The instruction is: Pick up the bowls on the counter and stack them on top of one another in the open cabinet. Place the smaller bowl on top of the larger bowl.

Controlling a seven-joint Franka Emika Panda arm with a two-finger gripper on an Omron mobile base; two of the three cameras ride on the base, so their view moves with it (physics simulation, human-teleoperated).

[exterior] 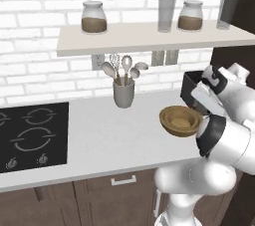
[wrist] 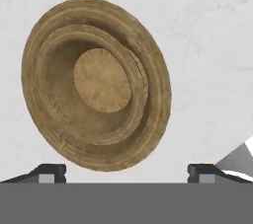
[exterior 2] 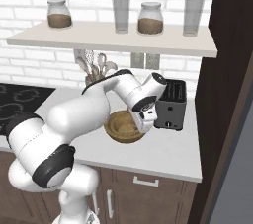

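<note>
On the counter, next to the toaster, sits the larger bowl, brown wood with a tan inside. From above, the larger bowl has a second, narrower rim inside it, which looks like the smaller bowl nested there; I cannot tell for sure. My gripper hangs just above the bowl's right rim, pointing down. It is open, its fingertips wide apart with nothing between them. The open cabinet shelf runs along the brick wall above.
A black toaster stands right behind the bowl. A grey utensil cup is to the left, the hob further left. Jars and glasses stand on the shelf. A dark tall unit walls off the right side.
</note>
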